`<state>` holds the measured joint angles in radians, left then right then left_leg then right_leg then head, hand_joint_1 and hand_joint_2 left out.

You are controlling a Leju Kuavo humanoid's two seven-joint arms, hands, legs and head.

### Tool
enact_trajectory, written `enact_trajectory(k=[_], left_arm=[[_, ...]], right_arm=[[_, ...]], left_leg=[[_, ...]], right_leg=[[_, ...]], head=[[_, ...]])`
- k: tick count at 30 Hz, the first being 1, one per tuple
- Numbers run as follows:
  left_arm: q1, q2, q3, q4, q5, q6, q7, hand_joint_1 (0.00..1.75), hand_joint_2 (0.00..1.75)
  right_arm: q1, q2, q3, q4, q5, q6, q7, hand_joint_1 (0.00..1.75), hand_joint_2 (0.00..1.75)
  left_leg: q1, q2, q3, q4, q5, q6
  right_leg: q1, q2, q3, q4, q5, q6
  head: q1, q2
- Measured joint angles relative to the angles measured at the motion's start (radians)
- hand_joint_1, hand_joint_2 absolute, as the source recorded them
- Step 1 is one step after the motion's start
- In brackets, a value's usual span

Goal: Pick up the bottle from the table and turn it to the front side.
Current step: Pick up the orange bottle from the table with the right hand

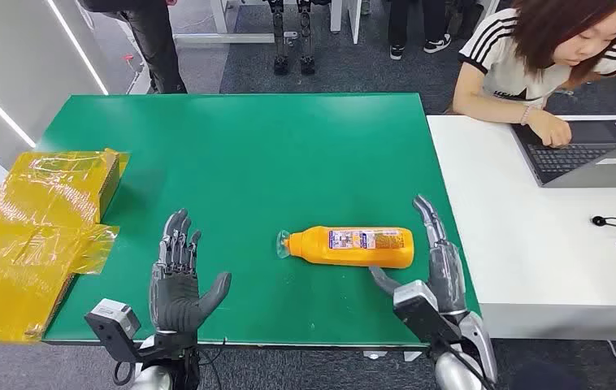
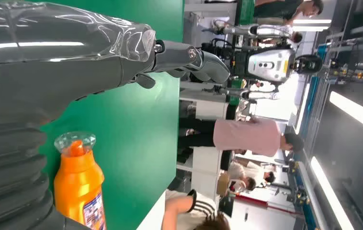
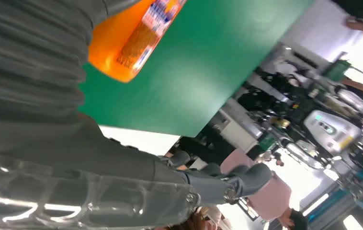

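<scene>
Approach stage: our right hand (image 1: 439, 256), fingers spread, flanks the lying bottle (image 1: 349, 246) at its base; left hand (image 1: 176, 280) spread, well apart. Next, we judge, it closes round the body.

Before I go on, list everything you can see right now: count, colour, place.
bottle: one, orange with clear cap, lying on its side on the table's near middle, cap toward the left hand
table: one, green top
box: one, wrapped in yellow film, at the table's left edge
white desk: one, right of the table
laptop: one, grey, on the desk
people: several, one at the laptop
left hand: open, over the table's near edge
right hand: open, beside the bottle's base
</scene>
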<state>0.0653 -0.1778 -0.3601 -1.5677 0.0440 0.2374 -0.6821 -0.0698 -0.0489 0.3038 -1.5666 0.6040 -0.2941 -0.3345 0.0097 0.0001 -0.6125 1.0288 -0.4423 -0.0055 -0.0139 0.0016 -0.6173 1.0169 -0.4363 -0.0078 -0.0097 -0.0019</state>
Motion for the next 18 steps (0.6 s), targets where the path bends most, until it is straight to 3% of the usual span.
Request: enact_trajectory(k=[11,18], left_arm=[[-0.004,0.000,0.000,0.023,-0.004,-0.040,0.000,0.00,1.75],[-0.023,0.005,0.000,0.037,-0.003,-0.074,0.003,0.00,1.75]], right_arm=[[-0.154,-0.114,0.025,0.137,0.049,0.120,0.094,0.00,1.75],[-0.295,-0.193,0.110,0.268,0.075,0.322,0.191,0.00,1.75]], left_leg=[[0.000,-0.001,-0.001,0.000,0.000,0.000],[0.000,-0.001,-0.002,0.000,0.001,0.001]], right_leg=[[0.000,-0.001,0.000,0.000,0.000,0.000],[0.000,-0.001,-0.001,0.000,0.001,0.001]], head=[[0.000,0.000],[0.000,0.000]])
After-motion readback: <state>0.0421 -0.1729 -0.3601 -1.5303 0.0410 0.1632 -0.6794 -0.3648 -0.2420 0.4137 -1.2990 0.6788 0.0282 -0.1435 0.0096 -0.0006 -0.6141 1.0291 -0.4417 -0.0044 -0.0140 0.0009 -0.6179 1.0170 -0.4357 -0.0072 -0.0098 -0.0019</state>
